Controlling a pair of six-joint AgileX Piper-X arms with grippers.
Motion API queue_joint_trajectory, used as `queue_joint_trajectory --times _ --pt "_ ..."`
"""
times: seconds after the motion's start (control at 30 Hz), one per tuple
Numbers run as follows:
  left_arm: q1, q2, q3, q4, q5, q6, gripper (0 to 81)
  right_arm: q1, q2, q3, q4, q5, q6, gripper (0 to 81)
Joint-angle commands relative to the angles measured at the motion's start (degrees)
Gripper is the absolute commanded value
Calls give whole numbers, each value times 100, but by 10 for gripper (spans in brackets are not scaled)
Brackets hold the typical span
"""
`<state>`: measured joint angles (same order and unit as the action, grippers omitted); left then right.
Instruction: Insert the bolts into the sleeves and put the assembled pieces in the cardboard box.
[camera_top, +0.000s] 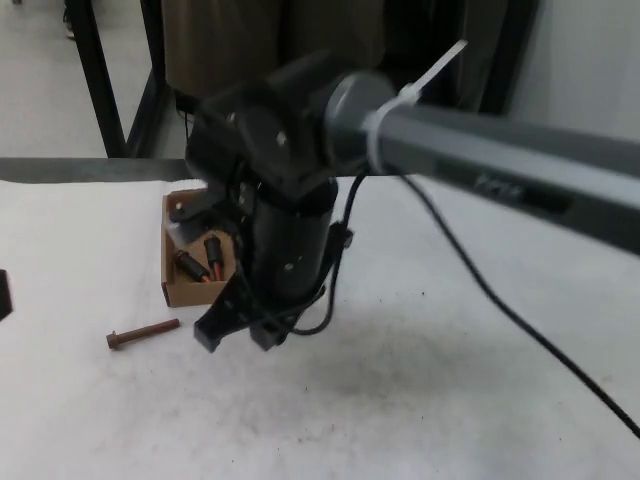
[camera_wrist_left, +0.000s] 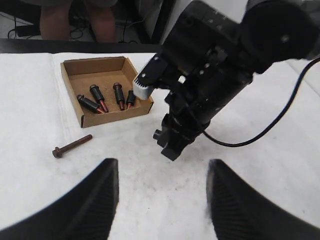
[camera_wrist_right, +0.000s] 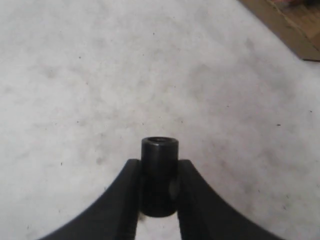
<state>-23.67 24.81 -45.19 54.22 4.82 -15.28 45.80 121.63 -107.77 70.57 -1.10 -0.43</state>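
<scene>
Your right end effector (camera_wrist_right: 159, 172) pinches upright sleeve (camera_wrist_right: 160, 150) over bench (camera_top: 450, 400) | left end effector (camera_wrist_left: 162, 167) spread, empty | bolt (camera_top: 143, 333) at 9 o'clock from right end effector, box (camera_top: 178, 292) at 11 | risk: that tip-only pinch may let the sleeve tilt or slip as you push the bolt in.

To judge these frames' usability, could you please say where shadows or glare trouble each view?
High view: a soft shadow under the right gripper greys the bench, the arm hiding part of the cardboard box. Left wrist view: even light, no glare on the bolt. Right wrist view: the held sleeve reads dark.
</scene>
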Motion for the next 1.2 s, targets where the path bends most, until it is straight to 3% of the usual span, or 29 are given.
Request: queue_joint_trajectory --times 0.0,0.33,0.53,0.83,1.0,1.17 --pt "-25 169 -60 -49 -86 -125 499 -13 -620 233 226 110 -142 0" --pt "-25 1367 -60 -541 -76 -220 499 -13 -2512 2179 31 110 -167 0" --pt "-25 2333 -60 -1450 -156 -1181 499 -13 -3790 3425 -81 251 -107 0" --pt "-25 4153 -60 -1935 -1541 -4269 499 -13 -5398 4743 -81 251 117 0" --pt "-25 5048 -60 -2535 -1534 -6284 499 -13 -5831 5009 -49 251 200 0" --pt "-25 5692 -60 -2719 -1453 -7725 494 -13 -5884 5019 131 251 176 0"
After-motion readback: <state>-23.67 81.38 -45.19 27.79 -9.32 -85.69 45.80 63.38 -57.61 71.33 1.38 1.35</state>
